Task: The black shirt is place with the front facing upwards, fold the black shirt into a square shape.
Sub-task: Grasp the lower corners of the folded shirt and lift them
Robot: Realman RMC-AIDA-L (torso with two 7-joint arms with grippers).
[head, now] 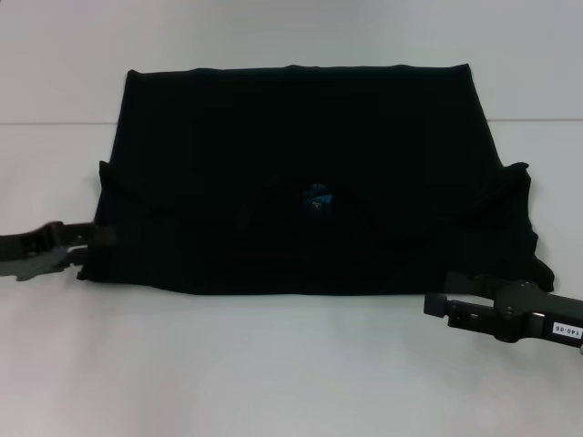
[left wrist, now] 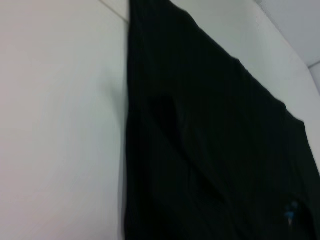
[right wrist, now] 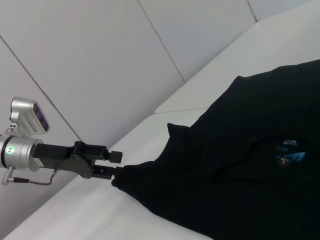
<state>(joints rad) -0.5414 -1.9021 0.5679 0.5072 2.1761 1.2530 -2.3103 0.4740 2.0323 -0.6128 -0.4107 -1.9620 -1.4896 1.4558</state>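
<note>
On the white bench (head: 291, 364), the black shirt (head: 310, 164) was seen folded once, further folds judged outstanding. Its left corner was beside the part-open left gripper (head: 91, 244); the right gripper (head: 437, 305), beside its right corner, was open.

A plain white tabletop (head: 273, 364) fills the head view, its bare part widest along the near edge. A thin straight seam (head: 55, 123) crosses the tabletop at its far side, running left to right. Beyond the seam the tabletop carries on, equally white. In the right wrist view pale wall panels (right wrist: 100, 60) rise behind the tabletop, split by thin dark slanting joints (right wrist: 160, 40).
</note>
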